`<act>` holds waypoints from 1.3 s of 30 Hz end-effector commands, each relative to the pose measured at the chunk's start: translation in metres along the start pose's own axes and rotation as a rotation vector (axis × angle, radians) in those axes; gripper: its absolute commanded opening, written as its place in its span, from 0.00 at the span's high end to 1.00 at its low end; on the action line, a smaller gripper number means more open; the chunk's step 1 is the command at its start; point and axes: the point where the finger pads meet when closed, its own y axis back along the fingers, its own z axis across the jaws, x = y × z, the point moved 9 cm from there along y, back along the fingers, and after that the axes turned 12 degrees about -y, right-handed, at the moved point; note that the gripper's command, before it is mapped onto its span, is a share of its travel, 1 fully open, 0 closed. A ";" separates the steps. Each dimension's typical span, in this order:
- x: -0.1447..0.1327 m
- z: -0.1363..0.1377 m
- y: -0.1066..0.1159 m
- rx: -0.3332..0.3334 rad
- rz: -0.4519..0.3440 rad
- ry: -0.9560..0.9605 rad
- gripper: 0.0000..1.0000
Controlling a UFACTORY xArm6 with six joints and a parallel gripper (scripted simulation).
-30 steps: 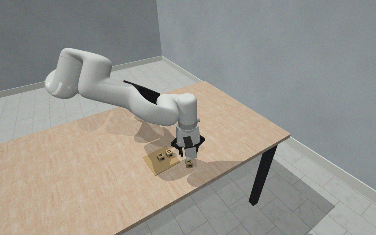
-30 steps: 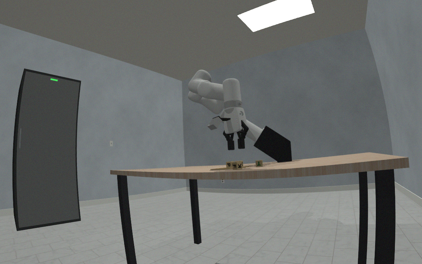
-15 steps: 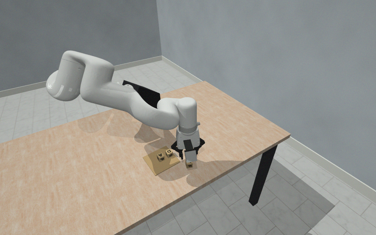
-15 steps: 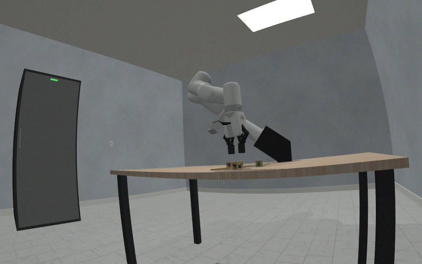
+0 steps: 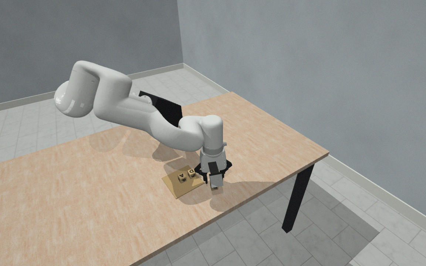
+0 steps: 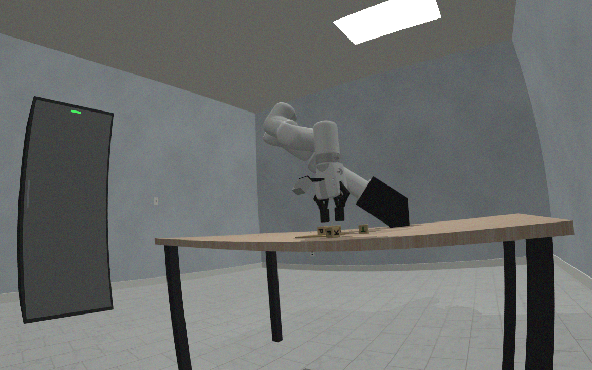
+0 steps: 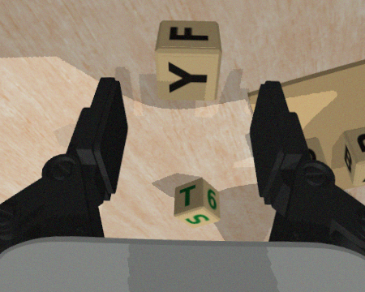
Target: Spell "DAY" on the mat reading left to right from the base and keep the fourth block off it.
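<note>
Your gripper (image 7: 188, 130) hangs above the table (image 5: 75, 185) with its jaws parted about two-thirds of the way and nothing between them. In the wrist view the Y block (image 7: 188, 60) sits on the bare wood ahead of the fingertips, off the mat (image 7: 334, 97); its Y face points up toward the camera, turned sideways in that view, and an F shows on the face beyond it. In the top view that block (image 5: 215, 187) is almost hidden under the wrist camera, just past the mat's (image 5: 178, 188) near corner. On the mat you have the D block (image 5: 191, 172) and the A block (image 5: 182, 178) side by side, close together. The wrist view catches only parts of both of them (image 7: 362, 154) at the right. The T block (image 7: 198, 201), lettered in green, lies on the wood between and behind the fingers, well apart from the mat and tilted relative to the others. In the exterior view the gripper (image 6: 330, 212) is clearly above the blocks, touching none.
</note>
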 end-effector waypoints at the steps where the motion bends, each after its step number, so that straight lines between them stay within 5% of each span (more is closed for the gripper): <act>1: 0.001 -0.001 -0.003 0.003 0.002 -0.001 0.35; 39: 0.001 -0.001 -0.008 0.003 0.002 -0.001 0.35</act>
